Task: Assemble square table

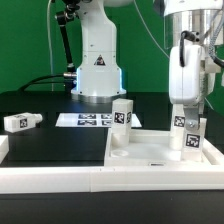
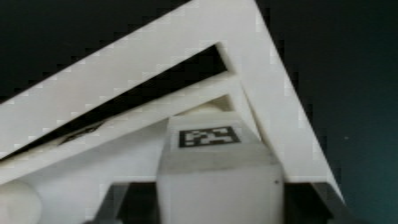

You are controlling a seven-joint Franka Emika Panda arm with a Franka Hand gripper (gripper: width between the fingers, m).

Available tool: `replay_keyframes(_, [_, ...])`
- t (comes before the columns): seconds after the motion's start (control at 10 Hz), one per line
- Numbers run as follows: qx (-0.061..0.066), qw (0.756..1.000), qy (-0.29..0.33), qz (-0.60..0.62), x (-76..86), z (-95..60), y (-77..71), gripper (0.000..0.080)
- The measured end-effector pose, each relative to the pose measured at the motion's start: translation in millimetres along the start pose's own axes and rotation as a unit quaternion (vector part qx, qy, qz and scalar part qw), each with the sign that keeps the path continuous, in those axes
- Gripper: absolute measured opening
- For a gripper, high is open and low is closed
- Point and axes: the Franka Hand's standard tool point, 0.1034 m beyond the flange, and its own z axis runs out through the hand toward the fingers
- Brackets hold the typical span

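The white square tabletop (image 1: 150, 150) lies flat at the exterior view's right, against the front rail. One tagged white leg (image 1: 122, 113) stands upright at its far left corner. My gripper (image 1: 187, 118) is shut on a second tagged leg (image 1: 189, 140), held upright at the tabletop's right corner with its lower end at the slab surface. In the wrist view this leg (image 2: 210, 160) sits between my dark fingers (image 2: 121, 200), and my gripper (image 2: 217, 197) is closed on it. A third leg (image 1: 20, 121) lies on the black table at the left. A fourth leg stands upright on the tabletop just behind the held one.
The long white rail (image 1: 60, 175) runs along the front edge. The marker board (image 1: 88, 119) lies flat in front of the robot base (image 1: 98, 70). White slab and rail edges (image 2: 267, 90) cross the wrist view diagonally over the black table.
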Motion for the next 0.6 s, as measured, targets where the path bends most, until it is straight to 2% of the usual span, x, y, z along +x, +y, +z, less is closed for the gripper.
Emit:
replay_keyframes(0.3, [0.001,1.000,0.002,0.005,2.8,-0.2,-1.0,0.0295])
replay_keyframes(0.4, [0.001,1.000,0.002,-0.005,2.8,0.6,-0.5,0.0347])
replay_keyframes(0.5, [0.000,1.000,0.002,-0.011,3.0,1.2,-0.2,0.0347])
replay_keyframes(0.6, [0.000,1.000,0.002,-0.011,3.1,1.4,-0.2,0.0540])
